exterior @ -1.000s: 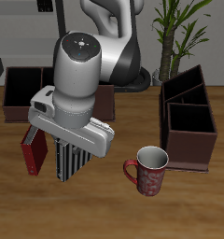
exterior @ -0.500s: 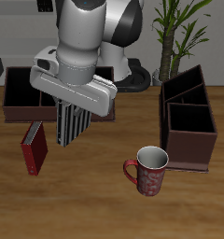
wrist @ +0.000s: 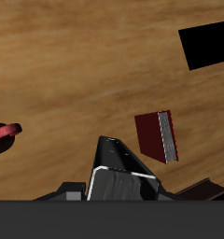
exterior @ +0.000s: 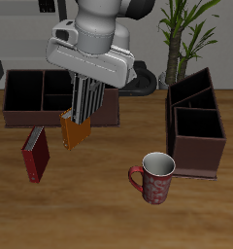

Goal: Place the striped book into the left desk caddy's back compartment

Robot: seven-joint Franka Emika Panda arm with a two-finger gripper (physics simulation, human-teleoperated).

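Note:
My gripper (exterior: 87,89) is shut on the striped book (exterior: 85,105) and holds it upright in the air above the table, in front of the wide three-cell caddy (exterior: 26,109). The wrist view shows the book as a dark wedge (wrist: 119,166) between my fingers. The left desk caddy (exterior: 198,148) stands at the far side of the table from the gripper, beside the mug. Its back compartment (exterior: 191,91) is dark and open. An orange book (exterior: 74,132) shows just below the striped book.
A red book lies on the table near the front (exterior: 35,156) and also shows in the wrist view (wrist: 159,136). A red patterned mug (exterior: 155,177) stands next to the left desk caddy. A potted plant (exterior: 183,39) stands behind that caddy.
The gripper has risen and moved farther back with the striped book in it. The orange book has come into view beneath it. The red book and the mug have not moved.

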